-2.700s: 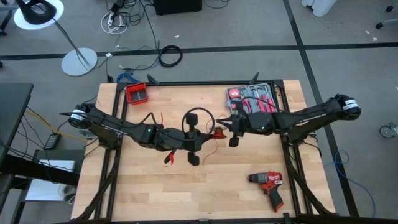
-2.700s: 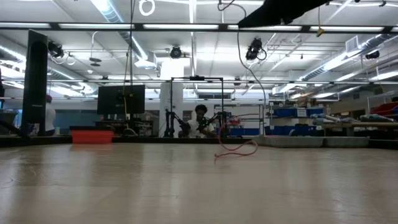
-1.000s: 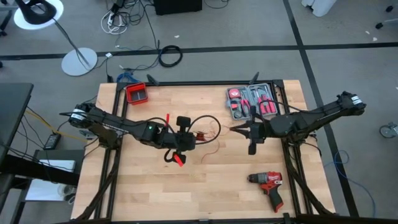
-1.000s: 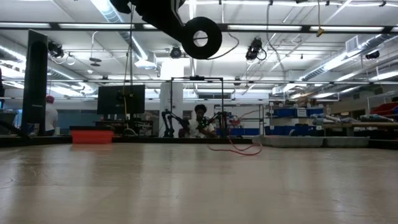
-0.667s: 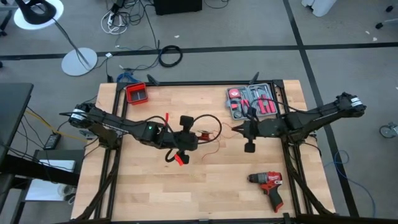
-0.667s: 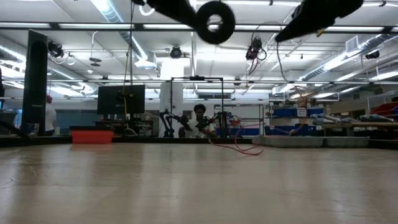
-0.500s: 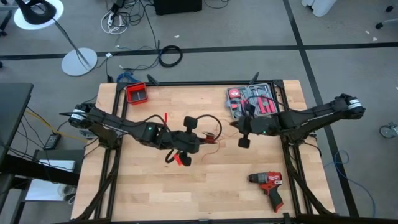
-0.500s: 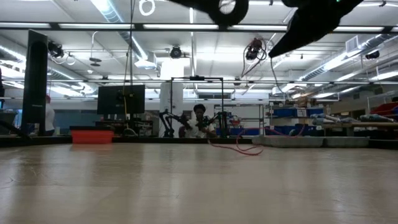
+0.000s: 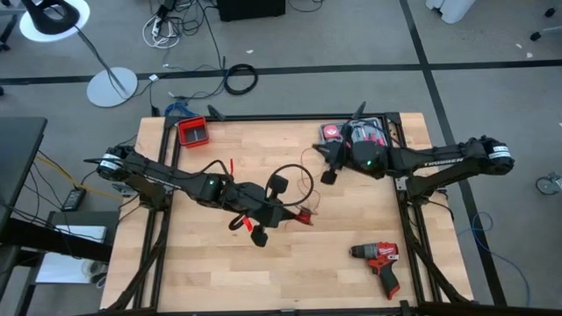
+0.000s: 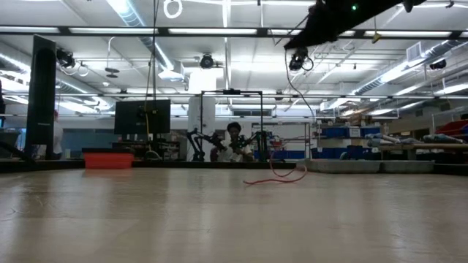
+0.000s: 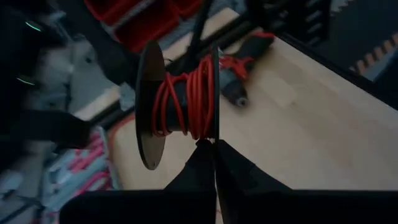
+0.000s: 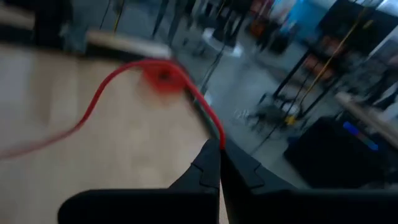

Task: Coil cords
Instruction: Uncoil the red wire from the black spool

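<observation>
The surface is pale jointed wood with a matt finish. The cords, smooth red plastic-coated wire, wrap a matt black spool just beyond the left claw.

Robotics lab: workbench, shelving racks, monitor, ceiling strip lights.

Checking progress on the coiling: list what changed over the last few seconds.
The right gripper, shut on the red wire, drew back toward the tool case. The left gripper, shut on the spool, shifted toward the table's near edge. The drill and red bin stayed put.
</observation>
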